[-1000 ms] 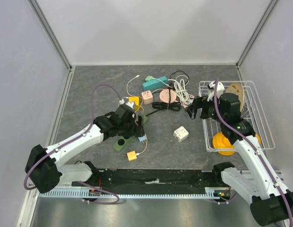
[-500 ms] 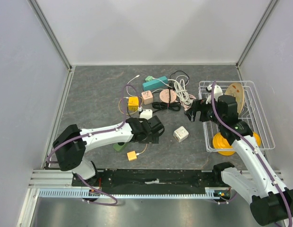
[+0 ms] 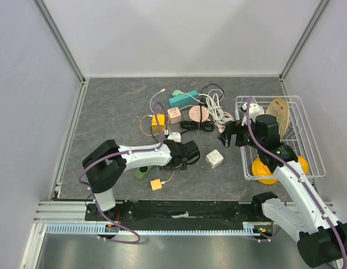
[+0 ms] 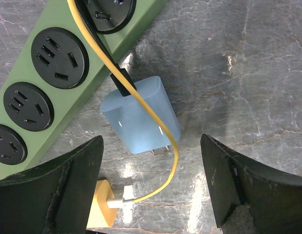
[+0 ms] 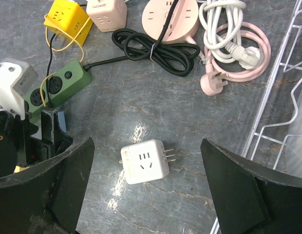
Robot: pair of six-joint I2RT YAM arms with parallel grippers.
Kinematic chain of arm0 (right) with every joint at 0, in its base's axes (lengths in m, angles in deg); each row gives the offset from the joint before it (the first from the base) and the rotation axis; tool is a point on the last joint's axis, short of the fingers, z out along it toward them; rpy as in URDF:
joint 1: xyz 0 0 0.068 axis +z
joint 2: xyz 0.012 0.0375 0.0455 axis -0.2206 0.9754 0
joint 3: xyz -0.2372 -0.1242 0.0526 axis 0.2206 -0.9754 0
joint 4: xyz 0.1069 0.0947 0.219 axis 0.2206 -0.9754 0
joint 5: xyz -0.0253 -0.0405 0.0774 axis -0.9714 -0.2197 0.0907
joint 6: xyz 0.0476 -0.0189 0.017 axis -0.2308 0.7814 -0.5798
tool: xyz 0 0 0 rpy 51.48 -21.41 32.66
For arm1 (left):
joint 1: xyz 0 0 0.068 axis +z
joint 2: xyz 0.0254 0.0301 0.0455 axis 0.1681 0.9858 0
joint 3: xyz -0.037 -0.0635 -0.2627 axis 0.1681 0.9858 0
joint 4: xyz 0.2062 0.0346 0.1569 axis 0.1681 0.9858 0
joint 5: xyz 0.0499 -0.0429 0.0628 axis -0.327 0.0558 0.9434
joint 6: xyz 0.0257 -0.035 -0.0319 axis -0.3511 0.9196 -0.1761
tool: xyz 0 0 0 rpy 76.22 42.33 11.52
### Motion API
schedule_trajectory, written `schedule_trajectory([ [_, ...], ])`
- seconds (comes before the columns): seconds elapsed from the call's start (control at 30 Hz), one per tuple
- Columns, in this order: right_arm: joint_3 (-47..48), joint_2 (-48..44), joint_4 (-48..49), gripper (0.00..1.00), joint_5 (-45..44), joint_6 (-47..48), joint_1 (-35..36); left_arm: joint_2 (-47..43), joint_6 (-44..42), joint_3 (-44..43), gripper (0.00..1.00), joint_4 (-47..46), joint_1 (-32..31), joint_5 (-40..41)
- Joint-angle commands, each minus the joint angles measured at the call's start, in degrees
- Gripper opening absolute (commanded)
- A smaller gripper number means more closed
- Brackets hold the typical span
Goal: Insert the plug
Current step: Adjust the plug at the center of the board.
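Note:
A light-blue plug [image 4: 141,114] lies flat on the grey tabletop, its prongs pointing toward the camera, beside a green power strip [image 4: 58,73] with round black sockets. A yellow cable [image 4: 168,161] crosses over the plug. My left gripper [image 4: 151,146] hovers above the plug, open, with nothing between its fingers. From above, the left gripper [image 3: 184,154] hides the plug; the green strip [image 3: 142,171] shows to its left. My right gripper [image 3: 226,134] stands open above a white cube adapter [image 5: 143,161], not touching it.
A small yellow charger [image 3: 156,184] lies near the front. Behind are a yellow cube socket [image 3: 158,121], a pink cube [image 3: 174,115], a round pink strip [image 3: 198,114], a teal strip [image 3: 183,99], a coiled black cord [image 5: 155,48] and white cord [image 3: 216,106]. A wire basket [image 3: 243,162] stands right.
My left arm has swung right across the green strip and now sits nearer the white cube, its jaws slightly narrower. The right gripper has come down a little.

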Motion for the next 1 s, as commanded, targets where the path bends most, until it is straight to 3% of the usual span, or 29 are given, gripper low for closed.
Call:
schedule_trajectory([
  [0.0, -0.3, -0.3, 1.6, 0.98, -1.2, 1.1, 1.4, 1.7, 6.3, -2.2, 0.86, 0.6, -0.1, 6.3],
  [0.5, -0.7, 0.8, 2.0, 0.98, 0.2, 1.5, 2.4, 4.3, 6.8, -1.5, 0.69, -1.2, -0.1, 7.7],
  [0.7, -1.3, 0.8, 2.0, 0.98, 0.4, 1.6, 2.4, 1.6, 6.0, -0.7, 0.51, -0.3, -0.1, 7.7],
  [0.73, -1.3, 0.8, 1.9, 0.98, 0.4, 1.6, 2.3, 0.8, 5.9, -1.0, 0.43, 1.2, 0.0, 7.5],
  [0.83, -1.1, 1.2, 1.7, 0.98, 0.4, 1.7, 2.4, -2.4, 4.8, -2.9, 0.34, 4.7, 0.0, 7.3],
  [0.97, -0.3, 2.0, 1.0, 0.98, 0.4, 1.9, 2.4, -6.8, 1.6, -6.5, 0.3, 15.5, 0.1, 10.0],
])
